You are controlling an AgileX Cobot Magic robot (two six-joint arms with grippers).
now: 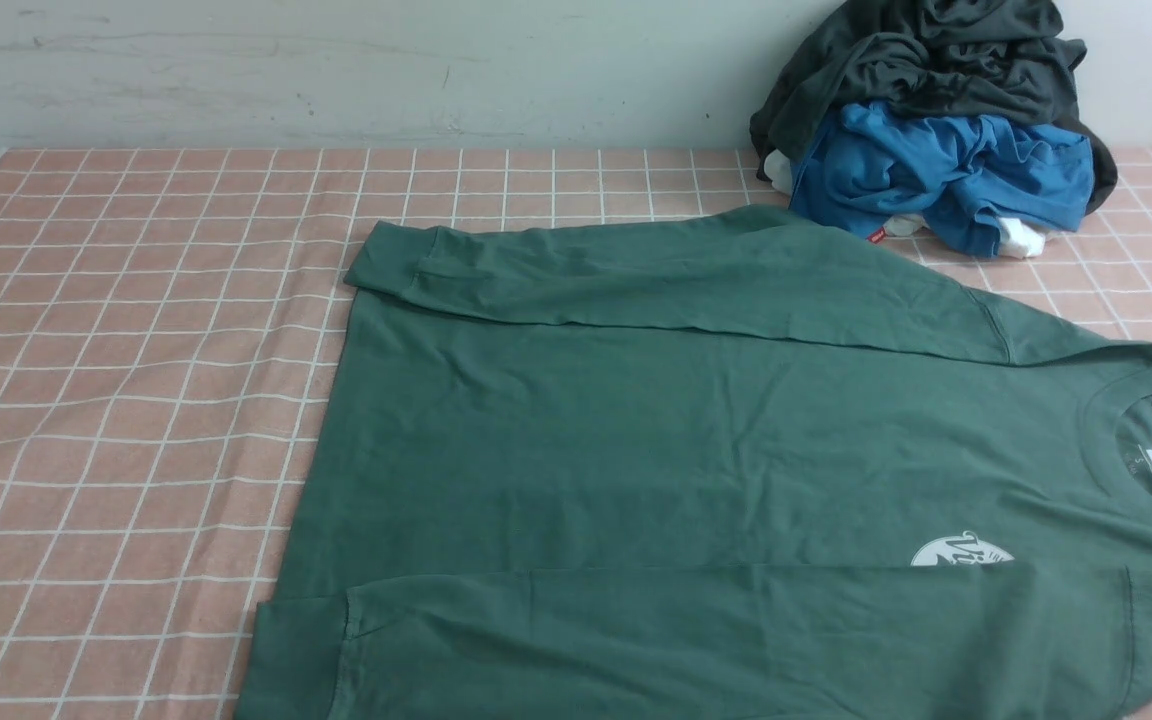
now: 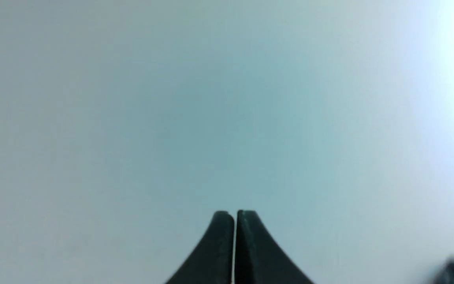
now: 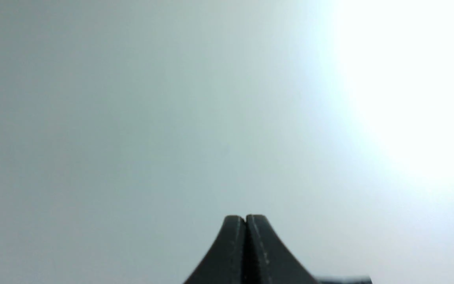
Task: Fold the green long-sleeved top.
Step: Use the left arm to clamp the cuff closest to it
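Checked bench (image 1: 116, 380), green long-sleeved top (image 1: 696, 440) lying flat
Looks soft and limp, so pinch its hem corners; left end effector (image 2: 235, 213) and right end effector (image 3: 246, 217) pressed together, empty

The desk (image 1: 536, 180) is covered by a pink cloth (image 1: 106, 420) ruled with white grid lines. The green long-sleeved top (image 1: 696, 450) is spread flat on it. At the far right, a bright blue garment (image 1: 946, 175) is heaped beneath a dark grey-black garment (image 1: 936, 60).
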